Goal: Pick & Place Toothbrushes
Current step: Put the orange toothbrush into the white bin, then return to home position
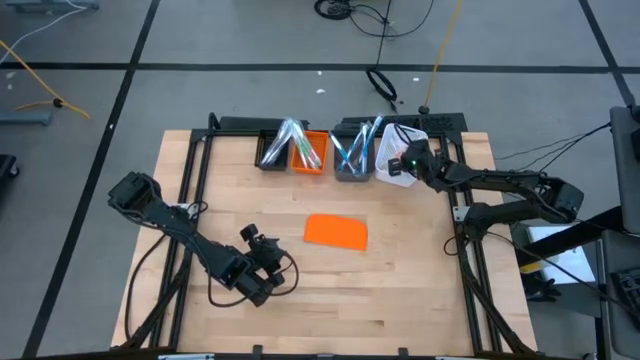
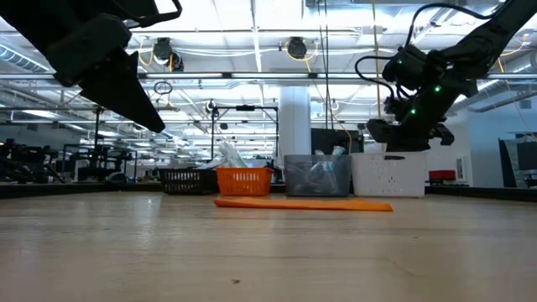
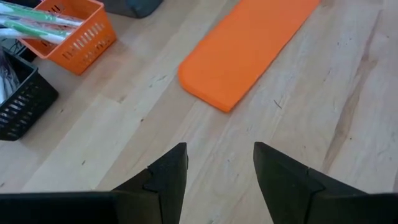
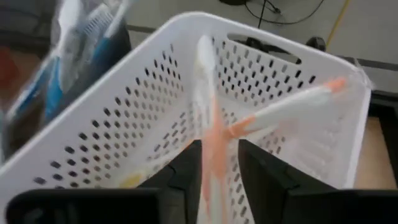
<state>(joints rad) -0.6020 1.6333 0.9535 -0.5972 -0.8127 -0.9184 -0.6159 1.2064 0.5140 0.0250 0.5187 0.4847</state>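
1. Left gripper [image 1: 262, 262]: sits over the near-left part of the wooden table [image 1: 400, 290], well short of the bin row. In its wrist view the two dark fingers [image 3: 169, 174] stand apart with bare wood between them; nothing grasped. State: released, empty.
2. Black bin [image 1: 272, 150]: leftmost in the row at the table's far edge. Holds wrapped toothbrushes [image 1: 287, 140] leaning out over the rim.
3. Orange bin [image 1: 310, 153]: touching the black bin's right side. Green-accented toothbrushes [image 3: 37, 25] lie across its top, seen in the left wrist view.
4. Flat orange sheet [image 1: 336, 231]: lies on the table near its middle, apart from the bins, ahead of the left gripper.
5. Grey bin [image 1: 352, 160]: next in the row, just right of the orange bin. Blue-accented toothbrushes [image 1: 355, 145] stand crossed inside.
6. White bin [image 1: 395, 157]: rightmost in the row, perforated walls. Orange-accented toothbrushes [image 4: 292, 102] lie inside, one angled across the far corner.
7. Right gripper [image 1: 408, 162]: directly above the white bin, pointing down into it. In the right wrist view an orange-and-white toothbrush [image 4: 208, 124] stands upright in the narrow gap between the fingers [image 4: 261, 168], its lower end inside the bin. The picture is motion-blurred; cannot tell whether the fingers pinch the brush or have let it go.
8. Low view: right gripper [image 2: 401, 138] hangs just above the white bin's rim [image 2: 388, 157]; the left arm shows dark at upper left.
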